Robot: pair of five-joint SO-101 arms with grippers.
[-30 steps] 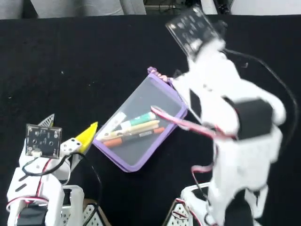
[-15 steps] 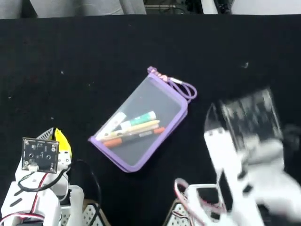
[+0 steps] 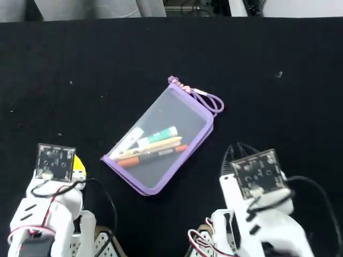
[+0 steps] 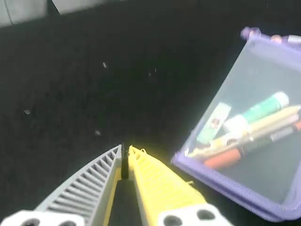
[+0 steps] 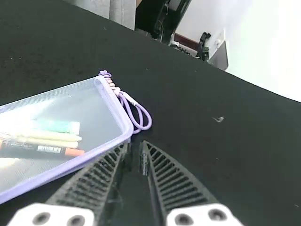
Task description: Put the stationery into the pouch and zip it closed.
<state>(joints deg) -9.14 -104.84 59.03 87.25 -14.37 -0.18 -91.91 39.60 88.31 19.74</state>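
Pouch (image 3: 161,140) flat, pens (image 3: 153,147) inside, left pincer (image 4: 126,149) and right pincer (image 5: 135,146) drawn back — both narrow, tips touching

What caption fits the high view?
Pouch with stationery inside on black table, left end effector and right end effector shut nearby.

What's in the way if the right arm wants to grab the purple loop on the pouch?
Probably nothing, so yes, it looks reachable. Just bare black table lies between the right gripper and the loop. Its jaws are shut, so they would need opening first.
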